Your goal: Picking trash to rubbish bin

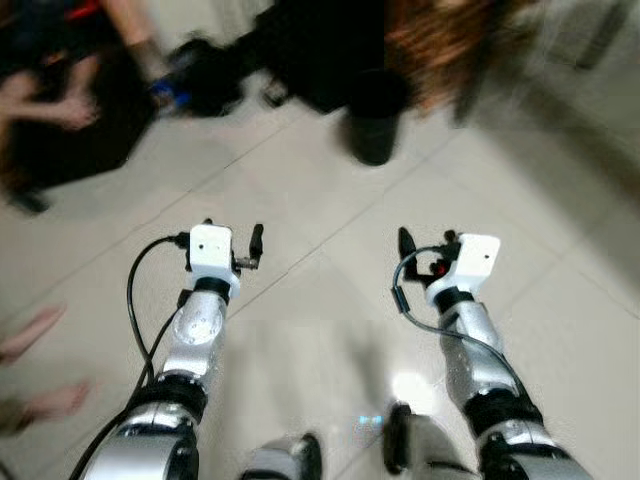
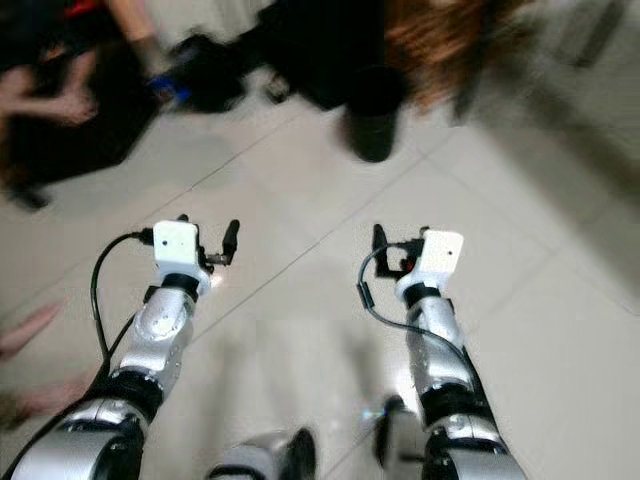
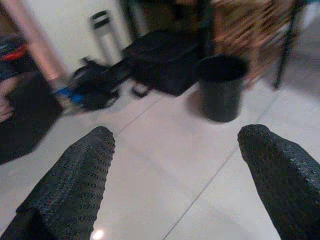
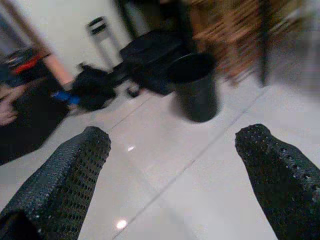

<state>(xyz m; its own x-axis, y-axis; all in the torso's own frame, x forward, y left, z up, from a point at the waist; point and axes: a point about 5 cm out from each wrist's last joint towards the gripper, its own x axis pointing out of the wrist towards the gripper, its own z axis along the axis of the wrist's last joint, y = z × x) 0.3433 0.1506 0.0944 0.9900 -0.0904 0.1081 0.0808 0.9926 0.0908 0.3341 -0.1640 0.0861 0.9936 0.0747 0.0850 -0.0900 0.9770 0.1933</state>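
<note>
**Both grippers empty, bin ahead, no trash in sight**

The pale tiled floor (image 1: 330, 300) carries everything here, and the head views are smeared as if the robot is on the move. Along the floor's far edge sit dark bags (image 3: 160, 60) and a wooden, slatted piece of furniture (image 3: 250, 30); a person's hand (image 1: 75, 105) shows at the far left corner, and bare feet (image 1: 40, 370) at the left edge.

The black rubbish bin (image 1: 375, 118) stands upright on the floor's far side, just in front of the bags, with its mouth open. It lies well ahead of both arms, roughly between their lines and a little nearer the right arm's.

The left gripper (image 3: 175, 165) is held out high above the floor, its 2 fingers (image 3: 75, 175) spread wide with nothing between them. The right gripper (image 4: 175, 165) matches it: 2 fingers (image 4: 70, 175) wide apart, empty, pointing toward the bin.

No piece of trash can be made out on the floor near either gripper; blur may hide something small. My reading is that the step in hand is the search or approach, before any pick. The next move probably calls for steadying the view, finding the trash, then lowering 1 gripper over it.
</note>
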